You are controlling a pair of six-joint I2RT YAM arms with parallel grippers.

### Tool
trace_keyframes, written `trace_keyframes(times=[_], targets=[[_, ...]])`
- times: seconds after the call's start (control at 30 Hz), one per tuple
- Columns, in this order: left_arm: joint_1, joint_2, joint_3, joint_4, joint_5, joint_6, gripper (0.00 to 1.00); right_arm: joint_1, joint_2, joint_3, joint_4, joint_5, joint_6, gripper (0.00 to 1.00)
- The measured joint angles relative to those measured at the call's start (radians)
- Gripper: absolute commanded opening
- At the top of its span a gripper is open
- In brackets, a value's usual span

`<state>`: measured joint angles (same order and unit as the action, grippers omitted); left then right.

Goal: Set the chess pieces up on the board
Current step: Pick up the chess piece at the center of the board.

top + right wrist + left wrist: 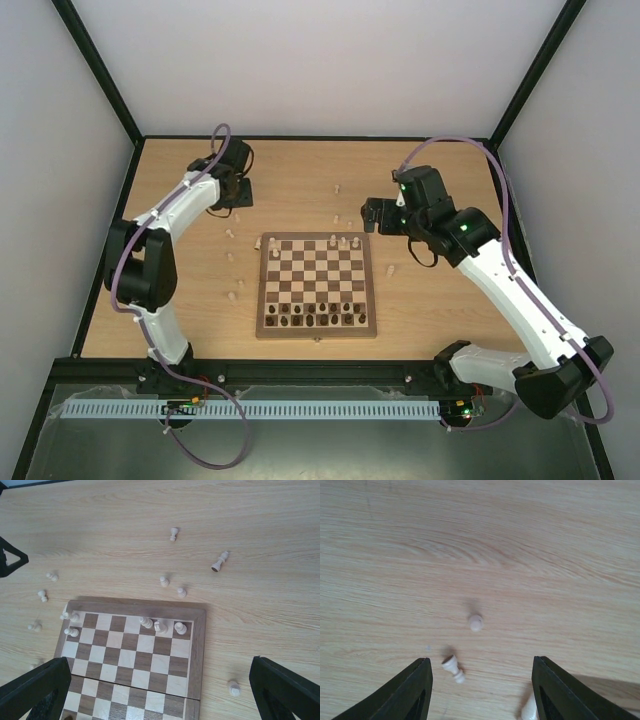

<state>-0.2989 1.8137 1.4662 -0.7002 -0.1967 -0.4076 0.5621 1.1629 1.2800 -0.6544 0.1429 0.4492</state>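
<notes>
Left gripper [482, 662] hangs over bare tabletop [480, 540] between ten and eleven o'clock from the board [198, 645], its jaws partly apart and gripping nothing. Of the pale chess pieces [160, 626], only a handful are on the board: three stand close together toward the one o'clock end of the far rank, and two or three are at its eleven o'clock corner. By my reading that side is barely begun. Dark chessmen [322, 320] already fill much of the two near ranks. The rest of the pale set lies loose around the board: several at twelve o'clock, among them a toppled tall piece [219, 562], a string down the nine o'clock side, and a lone piece [233, 687] at three o'clock. Below the left gripper, an upright piece [475, 622] stands at twelve o'clock of the gap and a fallen piece [453, 668] lies nearer the nine o'clock finger. A third piece [530, 711] sits right against the inner face of the three o'clock finger; I cannot tell whether it touches. Right gripper [159, 662] hovers at one o'clock of the board, spread wide and empty.
</notes>
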Motion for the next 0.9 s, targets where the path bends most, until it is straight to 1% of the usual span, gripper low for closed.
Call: trace_keyframes(times=[0.2,0.43,0.77,0.9], targets=[[0.019,0.066,0.017,0.018,-0.027,0.0,0.57,0.0,0.015,-0.003,0.006,-0.013,-0.007,0.99],[0.026,0.151,0.02,0.032,-0.032,0.002,0.52,0.0,0.016,-0.025,0.01,-0.021,-0.019,0.99],[0.043,0.216,0.021,0.056,-0.03,0.0,0.38,0.0,0.018,-0.034,0.018,-0.027,-0.023,0.99],[0.053,0.243,0.021,0.065,-0.025,0.001,0.28,0.0,0.018,-0.04,0.021,-0.027,-0.024,0.99]])
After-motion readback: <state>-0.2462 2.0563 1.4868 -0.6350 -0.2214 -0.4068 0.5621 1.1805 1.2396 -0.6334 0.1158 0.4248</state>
